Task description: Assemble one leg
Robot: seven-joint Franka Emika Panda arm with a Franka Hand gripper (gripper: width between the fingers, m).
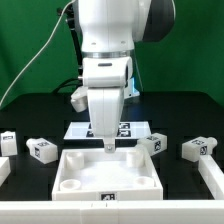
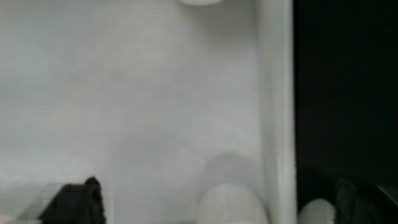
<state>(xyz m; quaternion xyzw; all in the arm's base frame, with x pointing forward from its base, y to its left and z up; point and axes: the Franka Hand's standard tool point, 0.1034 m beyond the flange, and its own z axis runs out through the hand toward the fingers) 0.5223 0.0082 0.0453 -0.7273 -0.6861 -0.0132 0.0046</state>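
Note:
Several legs, small white blocks with tags, lie on the black table: one [image 1: 42,150] and another [image 1: 8,140] on the exterior view's left, one [image 1: 153,143] and another [image 1: 200,148] on its right. The large white panel [image 1: 70,162] with round corner sockets lies at the front centre. My gripper [image 1: 108,146] points straight down at the panel's far rim. In the wrist view the gripper [image 2: 217,205] is open and holds nothing. Its dark fingertips [image 2: 71,202] stand wide apart on either side of the panel's rim [image 2: 278,100]. A leg's end shows at the bottom of the wrist view.
The marker board [image 1: 136,128] lies flat just behind the panel, partly hidden by the arm. White pieces lie at the table's left edge [image 1: 4,170] and right edge [image 1: 214,178]. A green backdrop stands behind the table.

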